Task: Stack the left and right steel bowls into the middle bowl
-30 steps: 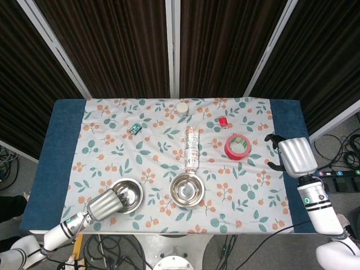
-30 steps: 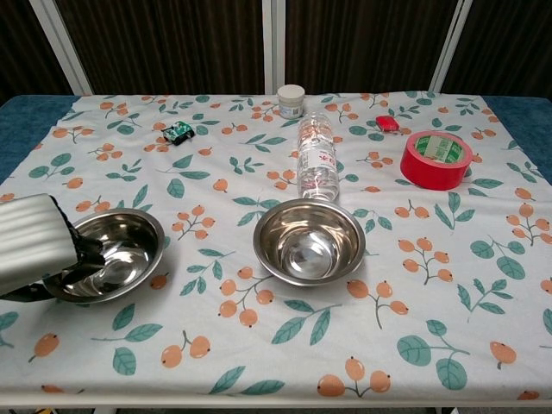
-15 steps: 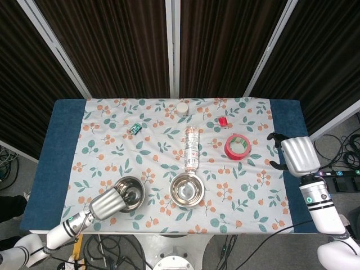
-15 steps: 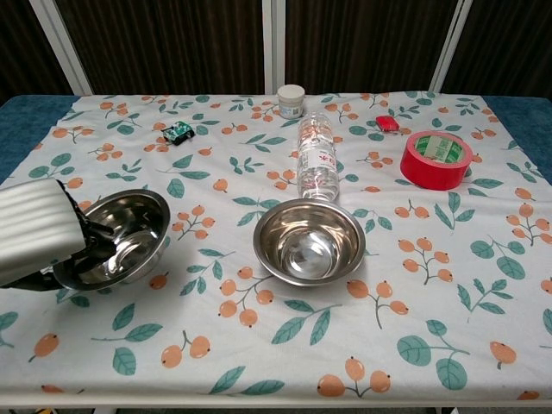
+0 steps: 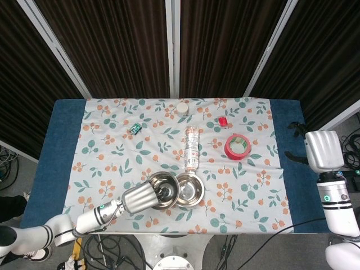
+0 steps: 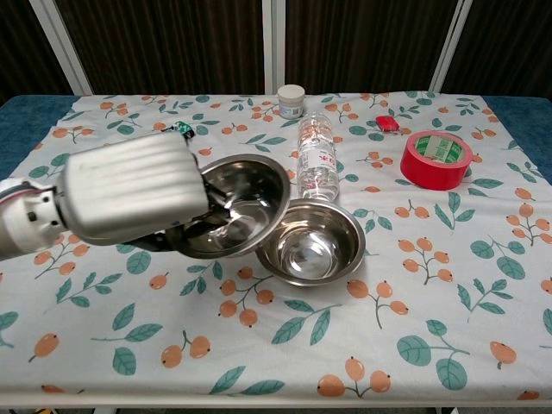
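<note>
My left hand grips a steel bowl by its near rim and holds it lifted and tilted, its right edge overlapping the left rim of the middle steel bowl. The middle bowl sits on the floral cloth in front of a lying water bottle. My right hand hangs at the table's right edge over the blue margin, fingers apart, holding nothing. It does not show in the chest view. No third steel bowl is visible.
A red tape roll lies right of the bottle. Further back are a small white jar, a small red object and a small green toy.
My left hand has lifted the left bowl off the cloth and carried it right, up to the middle bowl's left rim. My right hand has drawn back to the right, away from the table.
</note>
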Available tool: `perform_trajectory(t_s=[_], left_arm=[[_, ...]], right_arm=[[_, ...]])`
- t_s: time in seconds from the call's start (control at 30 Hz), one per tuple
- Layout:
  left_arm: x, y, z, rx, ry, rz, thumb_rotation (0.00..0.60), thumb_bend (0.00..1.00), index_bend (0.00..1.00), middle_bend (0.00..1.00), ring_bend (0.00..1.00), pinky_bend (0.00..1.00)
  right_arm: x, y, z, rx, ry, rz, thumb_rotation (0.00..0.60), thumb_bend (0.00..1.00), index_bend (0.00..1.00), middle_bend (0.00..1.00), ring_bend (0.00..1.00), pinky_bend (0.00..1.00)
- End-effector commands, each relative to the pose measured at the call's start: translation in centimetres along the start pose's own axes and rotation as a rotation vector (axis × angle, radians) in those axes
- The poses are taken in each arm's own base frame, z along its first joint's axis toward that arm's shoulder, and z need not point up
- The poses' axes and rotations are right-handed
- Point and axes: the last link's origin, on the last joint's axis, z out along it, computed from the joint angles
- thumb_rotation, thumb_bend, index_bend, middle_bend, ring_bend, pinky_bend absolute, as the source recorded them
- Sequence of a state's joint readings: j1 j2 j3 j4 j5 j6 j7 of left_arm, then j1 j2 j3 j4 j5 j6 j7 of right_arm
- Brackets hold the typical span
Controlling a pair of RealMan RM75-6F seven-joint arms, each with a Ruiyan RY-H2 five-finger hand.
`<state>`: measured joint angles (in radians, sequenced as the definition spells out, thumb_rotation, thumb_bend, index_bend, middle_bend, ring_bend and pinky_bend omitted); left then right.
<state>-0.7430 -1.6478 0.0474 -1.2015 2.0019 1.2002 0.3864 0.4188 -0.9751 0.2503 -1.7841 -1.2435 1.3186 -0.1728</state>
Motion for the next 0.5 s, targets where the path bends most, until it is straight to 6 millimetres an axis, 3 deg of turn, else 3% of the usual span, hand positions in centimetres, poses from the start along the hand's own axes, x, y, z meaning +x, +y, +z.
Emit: perform_trajectory(t_s=[0.03, 0.5], left_arm=[[0.6, 0.4, 2.5, -0.021, 0.015, 0.003, 0.6, 0.31, 0.74, 0.75, 0.92, 0.95], [0.2, 1.6, 6.8, -0.032, 0.027, -0.022, 0.6, 0.31, 0.74, 0.75, 0.92, 0.95]], right_arm=[[0.4, 0.7, -0.1, -0.014, 0.015, 0.004, 0.6, 0.01, 0.37, 0.51, 0.93, 1.0], [0.5, 2.5, -0.3, -0.055, 0.026, 0.033, 0.6, 0.01, 0.37, 0.5, 0.93, 1.0]])
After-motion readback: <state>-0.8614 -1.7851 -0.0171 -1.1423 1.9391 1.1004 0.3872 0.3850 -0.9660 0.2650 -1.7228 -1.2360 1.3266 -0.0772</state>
